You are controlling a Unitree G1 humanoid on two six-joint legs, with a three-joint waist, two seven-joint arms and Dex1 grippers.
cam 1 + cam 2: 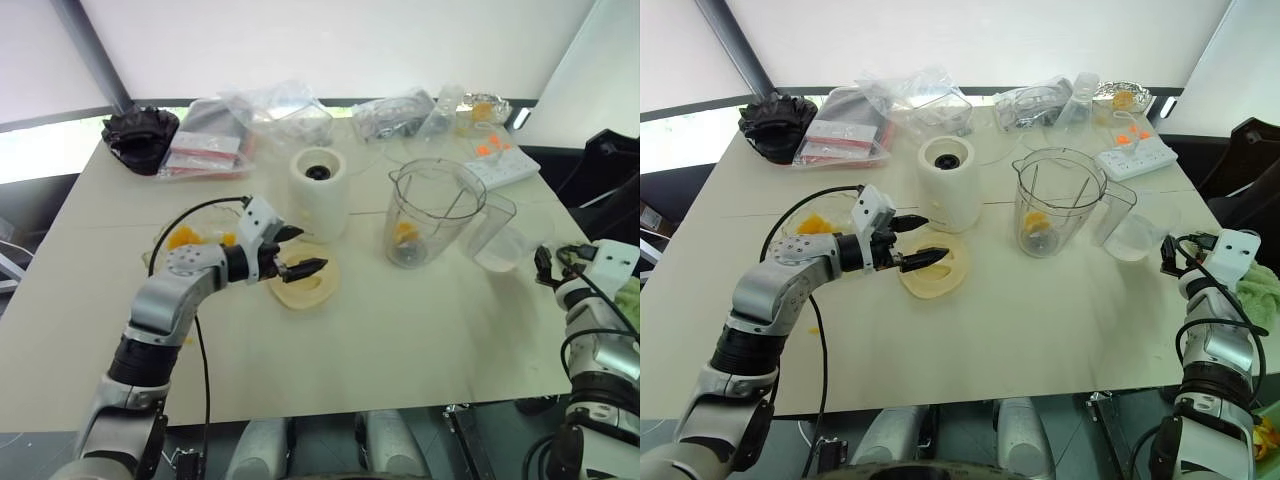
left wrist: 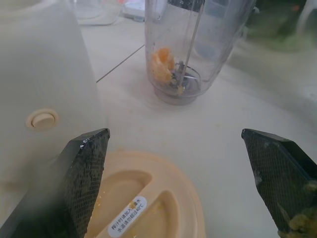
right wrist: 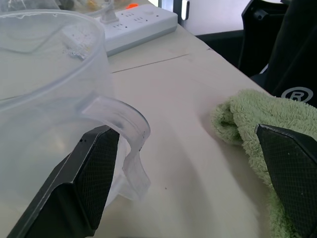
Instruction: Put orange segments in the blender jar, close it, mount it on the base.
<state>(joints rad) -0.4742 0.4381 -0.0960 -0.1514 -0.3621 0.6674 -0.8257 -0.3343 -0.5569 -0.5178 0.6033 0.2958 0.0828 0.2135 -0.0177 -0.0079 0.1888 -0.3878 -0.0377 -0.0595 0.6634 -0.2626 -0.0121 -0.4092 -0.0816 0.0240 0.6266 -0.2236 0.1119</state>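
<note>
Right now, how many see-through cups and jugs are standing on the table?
2. The blender jar stands right of the white base, orange segments at its bottom. A smaller clear plastic cup stands right beside it. Others may hide among the plastic bags behind.

Left arm bent inward, left gripper [image 1: 920, 241] jaws spread wide. Right gripper [image 1: 541, 266] low at far right, also spread.

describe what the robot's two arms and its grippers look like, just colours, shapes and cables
Both arms are silver-grey metal segments with black joints. A black cable loops along the left arm; black cables coil around the right arm. Each wrist carries a white block. The left gripper and right gripper have two black wedge-shaped fingers with finely textured pads.
</note>
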